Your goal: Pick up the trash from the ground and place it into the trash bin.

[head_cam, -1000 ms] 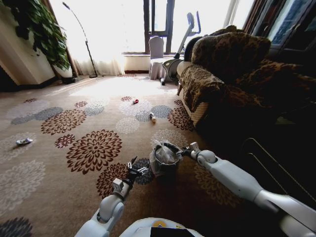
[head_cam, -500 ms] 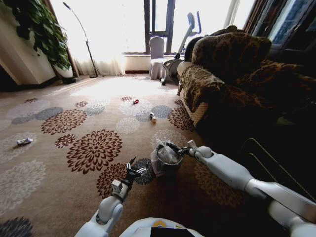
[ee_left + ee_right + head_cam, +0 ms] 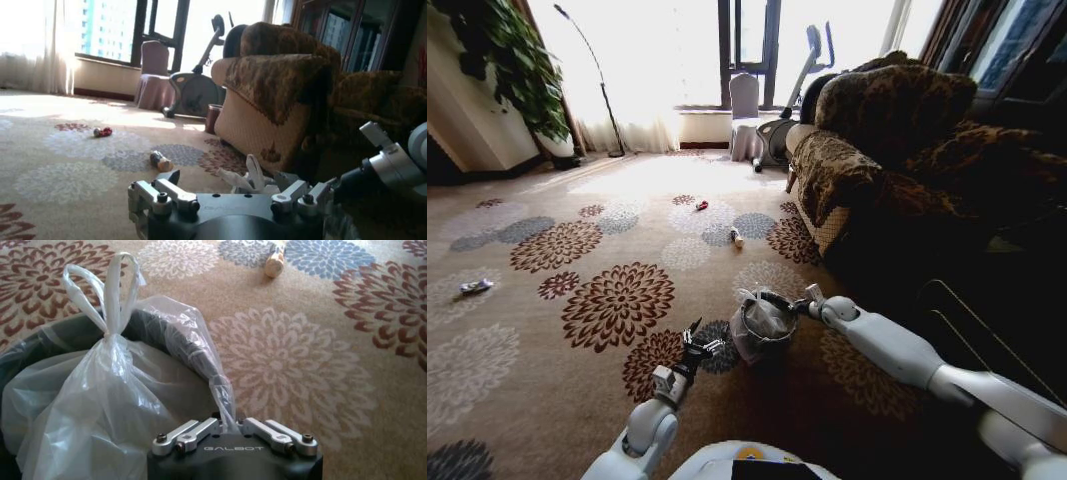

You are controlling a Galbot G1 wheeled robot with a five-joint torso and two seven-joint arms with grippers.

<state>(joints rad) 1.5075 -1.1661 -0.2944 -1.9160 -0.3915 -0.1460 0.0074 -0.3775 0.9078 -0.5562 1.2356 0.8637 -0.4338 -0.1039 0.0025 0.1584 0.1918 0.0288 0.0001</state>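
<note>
The trash bin (image 3: 765, 343), a small black bucket with a crinkled liner, stands on the carpet just ahead of me. A white knotted plastic bag (image 3: 100, 390) sits in the bin (image 3: 175, 342). My right gripper (image 3: 795, 306) (image 3: 230, 429) is shut on the bin's rim and liner. Left of the bin, my left gripper (image 3: 699, 342) (image 3: 227, 192) hovers low over the carpet, open and holding nothing. Farther off on the floor lie an orange-capped bottle (image 3: 736, 238) (image 3: 160, 161) (image 3: 273, 265), a red scrap (image 3: 700, 206) (image 3: 101, 132) and, far left, a white scrap (image 3: 475, 287).
A patterned sofa (image 3: 887, 150) fills the right side, close to the bin. A chair (image 3: 744, 110) and an exercise bike (image 3: 802, 70) stand by the window at the back. A floor lamp (image 3: 592, 80) and a plant (image 3: 507, 60) are at the back left. Open carpet lies ahead and left.
My right arm has shifted slightly, and the bin has moved a little with it. The left gripper has stayed about where it was.
</note>
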